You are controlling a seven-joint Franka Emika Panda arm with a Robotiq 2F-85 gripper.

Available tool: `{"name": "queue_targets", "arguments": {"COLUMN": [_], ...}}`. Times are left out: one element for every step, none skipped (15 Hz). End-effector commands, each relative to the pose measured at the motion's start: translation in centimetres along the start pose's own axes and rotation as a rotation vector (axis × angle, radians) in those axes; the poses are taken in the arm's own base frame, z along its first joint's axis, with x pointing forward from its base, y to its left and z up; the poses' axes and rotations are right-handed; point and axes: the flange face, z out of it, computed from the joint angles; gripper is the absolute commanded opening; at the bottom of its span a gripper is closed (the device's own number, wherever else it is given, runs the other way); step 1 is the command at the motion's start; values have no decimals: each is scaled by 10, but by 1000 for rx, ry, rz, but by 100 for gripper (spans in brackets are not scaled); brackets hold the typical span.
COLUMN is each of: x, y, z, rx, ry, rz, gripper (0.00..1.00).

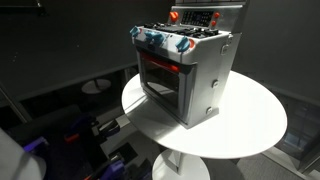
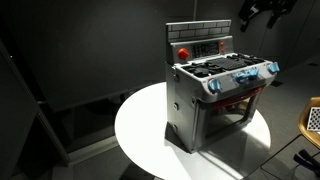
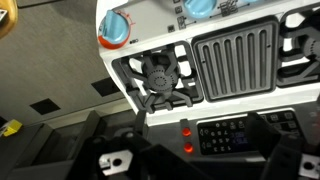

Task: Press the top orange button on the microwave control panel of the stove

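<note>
The silver-grey stove (image 1: 200, 75) stands on a round white table (image 1: 250, 125) and shows in both exterior views (image 2: 190, 110). Its upright microwave control panel (image 2: 205, 45) rises at the back, with a dark display and orange buttons (image 2: 183, 52) beside it. In the wrist view the panel (image 3: 232, 135) lies at the bottom, with two glowing orange buttons (image 3: 187, 138) one above the other. My gripper (image 3: 198, 130) is open and empty, its dark fingers either side of the panel, apart from it. In an exterior view it hangs high above the stove's knob side (image 2: 262, 12).
Blue-white knobs (image 3: 115, 28) line the stove front. A black burner (image 3: 160, 78) and a ribbed griddle (image 3: 232, 55) lie on the cooktop in front of the panel. The dark oven window (image 1: 160, 72) faces the table's free part. Dark floor and walls surround the table.
</note>
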Motion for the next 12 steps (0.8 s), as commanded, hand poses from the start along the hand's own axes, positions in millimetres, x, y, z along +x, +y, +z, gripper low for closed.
{"name": "queue_targets", "arguments": {"x": [34, 40, 47, 52, 58, 64, 69, 75, 79, 85, 90, 94], "y": [5, 7, 9, 11, 12, 14, 14, 15, 15, 14, 13, 12], "z": [21, 29, 37, 44, 52, 58, 65, 71, 77, 82, 86, 90], "rx": [-42, -55, -70, -80, -92, -101, -110, -116, -120, -123, -123, -121], "ry": [13, 13, 15, 15, 18, 19, 20, 19, 21, 21, 21, 18], "rz": [76, 90, 105, 119, 130, 143, 151, 160, 166, 170, 174, 177], "gripper": [100, 100, 100, 100, 100, 100, 100, 100, 100, 100, 100, 100]}}
